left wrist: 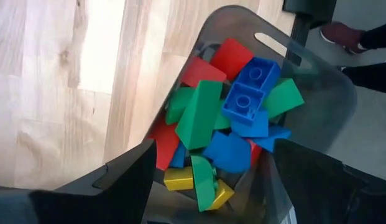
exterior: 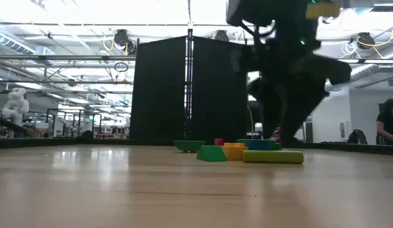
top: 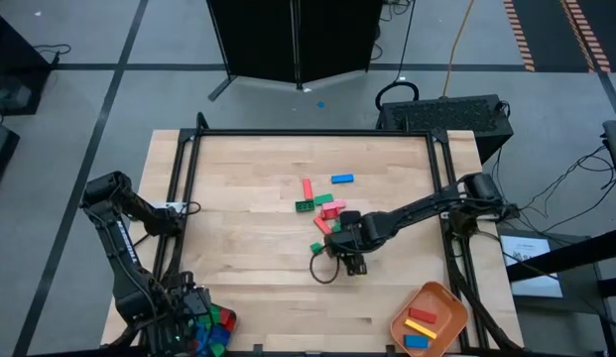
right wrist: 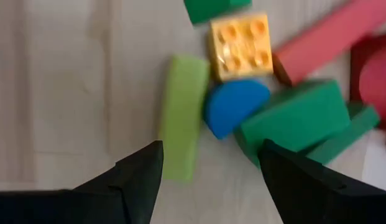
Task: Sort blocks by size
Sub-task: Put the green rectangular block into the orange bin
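Observation:
Loose blocks (top: 323,210) lie in a cluster at mid-table; one blue block (top: 341,178) lies apart, farther back. My right gripper (right wrist: 211,168) hangs open just above the cluster's near end, pointing down. Below it lie a long light-green block (right wrist: 180,115), a blue half-round block (right wrist: 233,106), a yellow square block (right wrist: 240,43) and a green block (right wrist: 298,121), with nothing between the fingers. At the table's near left corner, my left gripper (left wrist: 208,180) stands open above the grey container (left wrist: 317,81), which holds several red, blue, green and yellow blocks (left wrist: 242,106).
The orange tray (top: 451,297) at the near right holds red, yellow and blue long blocks. A dark cable loop (top: 323,270) lies beside the right gripper. A black frame rail (top: 308,132) runs around the table. Bare wood lies left of the cluster.

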`<action>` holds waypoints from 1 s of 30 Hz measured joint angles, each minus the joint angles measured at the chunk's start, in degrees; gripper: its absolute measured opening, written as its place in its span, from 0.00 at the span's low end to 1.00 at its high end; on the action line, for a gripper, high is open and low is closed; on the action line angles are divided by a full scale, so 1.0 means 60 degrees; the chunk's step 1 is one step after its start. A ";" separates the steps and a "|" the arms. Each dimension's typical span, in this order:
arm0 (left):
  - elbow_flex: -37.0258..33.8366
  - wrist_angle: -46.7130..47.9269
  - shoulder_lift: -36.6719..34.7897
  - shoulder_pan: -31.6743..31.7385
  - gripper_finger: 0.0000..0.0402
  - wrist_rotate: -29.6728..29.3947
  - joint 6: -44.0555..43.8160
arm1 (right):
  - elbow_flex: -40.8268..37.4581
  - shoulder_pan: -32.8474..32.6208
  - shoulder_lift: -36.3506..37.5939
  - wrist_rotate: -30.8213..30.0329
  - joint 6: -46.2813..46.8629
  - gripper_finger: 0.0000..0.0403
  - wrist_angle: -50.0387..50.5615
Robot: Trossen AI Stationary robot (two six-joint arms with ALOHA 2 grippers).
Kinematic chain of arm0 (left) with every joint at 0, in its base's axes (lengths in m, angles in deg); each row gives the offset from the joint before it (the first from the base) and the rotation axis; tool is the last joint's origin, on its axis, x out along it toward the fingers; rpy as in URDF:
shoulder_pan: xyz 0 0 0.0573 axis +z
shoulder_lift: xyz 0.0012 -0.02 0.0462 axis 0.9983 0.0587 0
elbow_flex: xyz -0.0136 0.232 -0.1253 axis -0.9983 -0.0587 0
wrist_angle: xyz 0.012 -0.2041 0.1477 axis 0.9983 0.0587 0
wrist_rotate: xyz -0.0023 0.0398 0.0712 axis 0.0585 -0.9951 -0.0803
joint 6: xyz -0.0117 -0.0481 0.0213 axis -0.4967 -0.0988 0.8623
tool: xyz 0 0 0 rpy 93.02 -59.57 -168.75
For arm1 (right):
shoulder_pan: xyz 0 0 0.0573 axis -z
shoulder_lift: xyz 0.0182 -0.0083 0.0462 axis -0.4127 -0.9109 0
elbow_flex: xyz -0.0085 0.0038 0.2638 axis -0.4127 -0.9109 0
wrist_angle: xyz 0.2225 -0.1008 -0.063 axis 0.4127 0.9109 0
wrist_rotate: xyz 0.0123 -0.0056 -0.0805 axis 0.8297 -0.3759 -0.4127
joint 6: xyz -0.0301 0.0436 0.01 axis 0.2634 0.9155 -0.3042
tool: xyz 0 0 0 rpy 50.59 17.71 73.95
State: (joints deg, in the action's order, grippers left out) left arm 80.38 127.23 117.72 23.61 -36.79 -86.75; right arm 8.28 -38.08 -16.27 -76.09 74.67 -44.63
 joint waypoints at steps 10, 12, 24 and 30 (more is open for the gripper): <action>0.0000 0.0016 0.0000 0.0008 0.80 -0.0730 0.0000 | -0.0815 -0.0342 0.0379 0.0171 0.1229 0.64 -0.1167; 0.0000 0.0015 -0.0004 0.0070 0.80 -0.0760 -0.0003 | -0.0812 -0.0495 0.0379 0.0159 0.1494 0.64 -0.1267; 0.0000 0.0008 -0.0007 0.0973 0.80 -0.0975 0.0473 | -0.0838 -0.0733 0.0370 -0.0910 0.2116 0.64 -0.0618; 0.0004 -0.0035 -0.0007 0.1593 0.80 -0.1148 0.1167 | -0.0830 -0.0568 0.1311 -0.2368 0.2929 0.64 -0.0076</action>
State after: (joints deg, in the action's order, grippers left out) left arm 80.40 127.02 117.68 33.17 -43.68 -79.75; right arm 3.30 -41.49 -8.40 -90.30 92.25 -45.08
